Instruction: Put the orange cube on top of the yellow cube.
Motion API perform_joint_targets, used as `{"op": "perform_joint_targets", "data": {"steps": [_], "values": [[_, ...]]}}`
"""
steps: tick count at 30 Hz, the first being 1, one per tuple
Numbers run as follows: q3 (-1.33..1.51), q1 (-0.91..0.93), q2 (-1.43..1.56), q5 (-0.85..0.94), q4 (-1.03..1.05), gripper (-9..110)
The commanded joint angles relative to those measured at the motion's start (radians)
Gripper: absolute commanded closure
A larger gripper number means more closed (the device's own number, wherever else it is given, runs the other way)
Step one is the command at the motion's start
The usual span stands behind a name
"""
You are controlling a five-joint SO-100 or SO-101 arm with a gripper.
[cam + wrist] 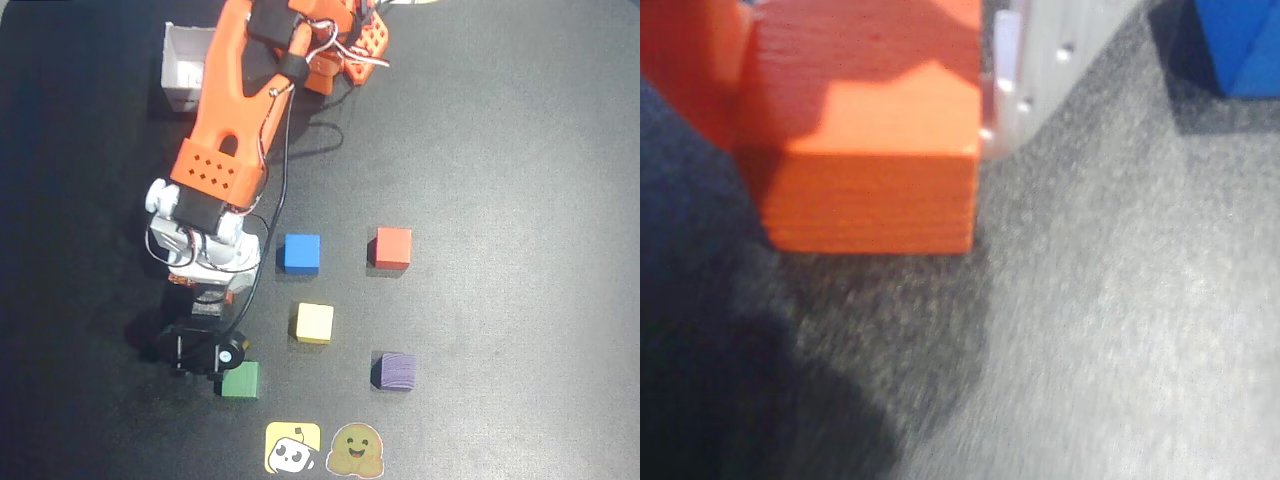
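In the wrist view my gripper (pixel 855 100) is shut on the orange cube (pixel 875 170), with an orange jaw on its left face and a white jaw on its right face. The cube sits at or just above the dark mat; I cannot tell which. In the overhead view my gripper (pixel 203 293) is at the left, and the cube is mostly hidden under the wrist. The pale yellow cube (pixel 315 323) stands on the mat to the gripper's right and slightly nearer the bottom edge, apart from it.
A blue cube (pixel 301 253) (pixel 1240 45), a red-orange cube (pixel 391 247), a purple cube (pixel 394 370) and a green cube (pixel 240 381) stand on the mat. Two stickers (pixel 292 447) lie at the bottom edge. A white box (pixel 188 68) stands at the top left.
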State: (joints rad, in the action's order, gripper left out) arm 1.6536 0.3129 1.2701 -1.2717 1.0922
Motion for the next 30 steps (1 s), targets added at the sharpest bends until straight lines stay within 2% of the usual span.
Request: {"op": "perform_joint_targets", "data": {"steps": [1,24,30], "values": [[-0.049,0.009,0.006,-0.005,-0.008,97],[-0.052,-0.002,0.048,0.035,0.002,98],[-0.094,-0.014,0.075,0.029,0.063,98]]}}
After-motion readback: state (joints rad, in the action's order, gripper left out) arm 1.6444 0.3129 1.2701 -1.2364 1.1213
